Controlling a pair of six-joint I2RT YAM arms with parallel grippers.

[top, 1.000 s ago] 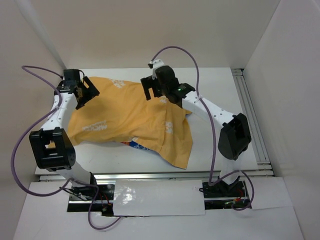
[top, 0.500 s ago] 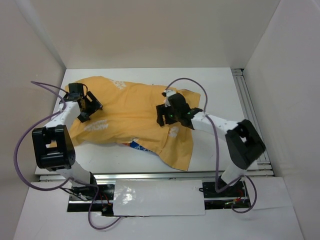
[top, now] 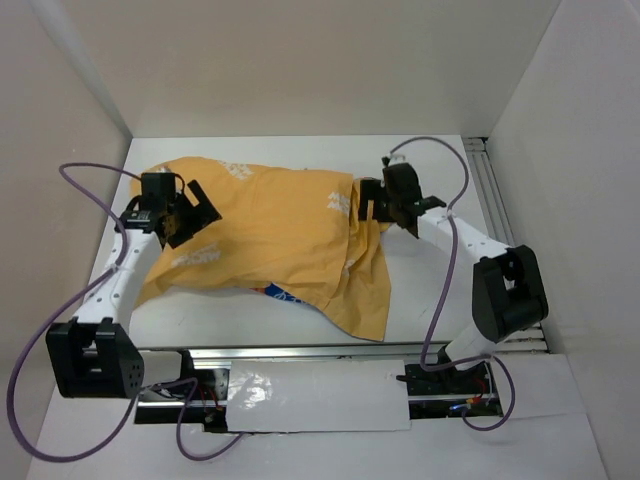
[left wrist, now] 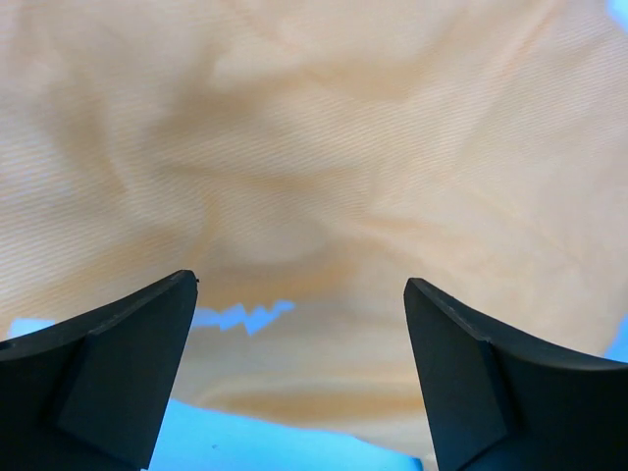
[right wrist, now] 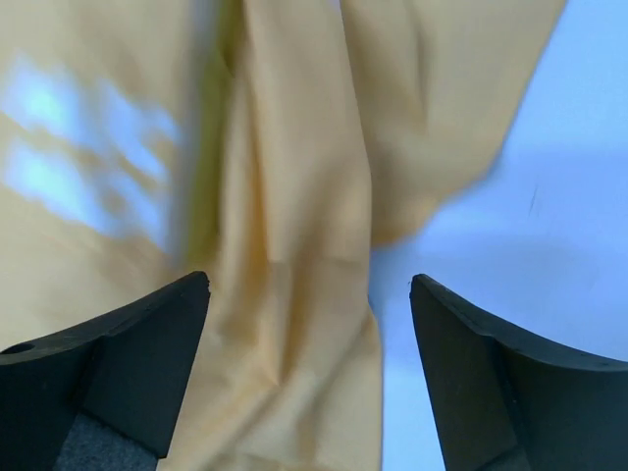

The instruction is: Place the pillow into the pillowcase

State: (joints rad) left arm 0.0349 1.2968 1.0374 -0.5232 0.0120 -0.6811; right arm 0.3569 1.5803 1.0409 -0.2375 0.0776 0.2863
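Note:
The mustard-orange pillowcase (top: 270, 235) lies bulging and rumpled across the table, its white lettering up and a strip of its blue face (top: 277, 293) showing at the near edge. The pillow is hidden. My left gripper (top: 190, 211) is open over the case's left end; in the left wrist view the gripper (left wrist: 299, 285) has mostly orange cloth (left wrist: 324, 147) under it. My right gripper (top: 366, 201) is open at the case's right edge. In the right wrist view that gripper (right wrist: 309, 285) straddles a folded cloth edge (right wrist: 294, 294) with bare table (right wrist: 510, 245) beside it.
White walls close in the table on the left, back and right. A metal rail (top: 500, 220) runs along the right side and another (top: 300, 351) along the near edge. A loose flap of the case (top: 365, 300) hangs toward the front right.
The left gripper has moved from the far left corner onto the case's left end. The right gripper swept forward over the middle, then out to the right edge. Both stayed open.

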